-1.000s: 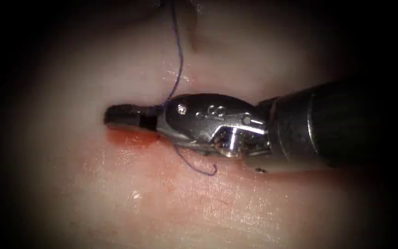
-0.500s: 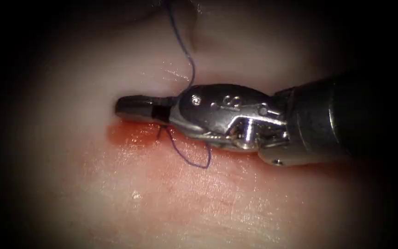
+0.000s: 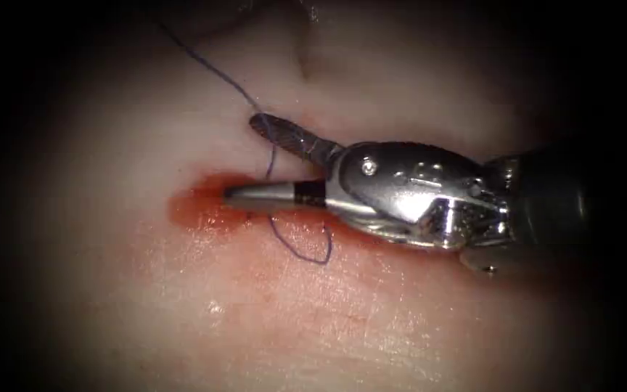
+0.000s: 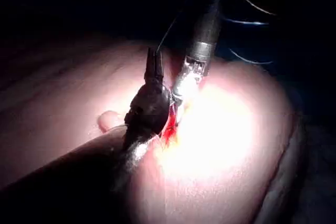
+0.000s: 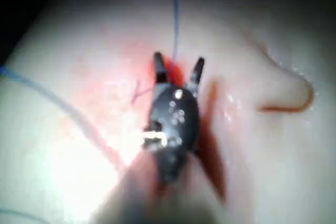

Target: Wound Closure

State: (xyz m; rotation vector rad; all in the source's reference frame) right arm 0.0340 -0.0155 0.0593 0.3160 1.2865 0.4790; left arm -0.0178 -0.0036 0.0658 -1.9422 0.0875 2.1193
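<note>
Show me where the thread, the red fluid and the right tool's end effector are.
thread (image 3: 215, 70): endoscope view, on the strand above the tool.
red fluid (image 3: 196, 208): endoscope view, middle of the patch.
right arm's end effector (image 3: 255, 161): endoscope view, midway between its open tips.

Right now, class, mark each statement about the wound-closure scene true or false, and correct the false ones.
1. The right tool has its fingers spread open. True.
2. The right tool is clamped on a needle. False: its fingers are open and hold nothing.
3. Red fluid lies on the tissue by the tip of the lower finger. True.
4. The thread lies well away from the right tool. False: in the endoscope view it crosses the gap between the fingers and loops just below the tool.
</note>
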